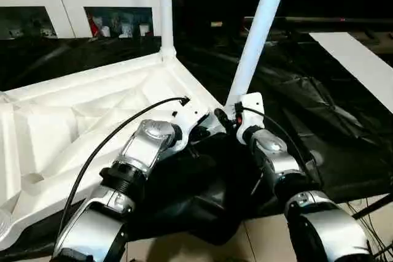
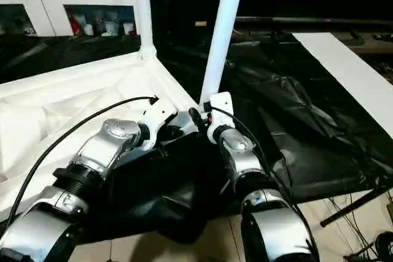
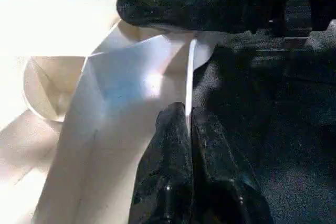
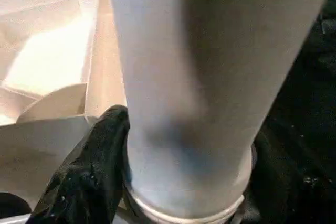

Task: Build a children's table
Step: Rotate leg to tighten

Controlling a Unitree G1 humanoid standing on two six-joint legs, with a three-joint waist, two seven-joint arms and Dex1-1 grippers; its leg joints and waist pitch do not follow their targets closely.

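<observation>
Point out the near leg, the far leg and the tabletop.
Near leg (image 1: 258,35), left eye view, mid shaft.
Far leg (image 1: 165,4), left eye view, mid shaft.
Tabletop (image 1: 92,121), left eye view, ribbed underside.

thick white tapered plastic tube leg stands upright, close to the camera, its lower end seated in a round corner socket with a pale ring around its base. right gripper straddles the leg: one black finger presses against the leg's side, low down near the socket. beside it the white plastic square tabletop lies with its ribbed underside up, angled ribs visible. dark black sheeting lies on the other side.
</observation>
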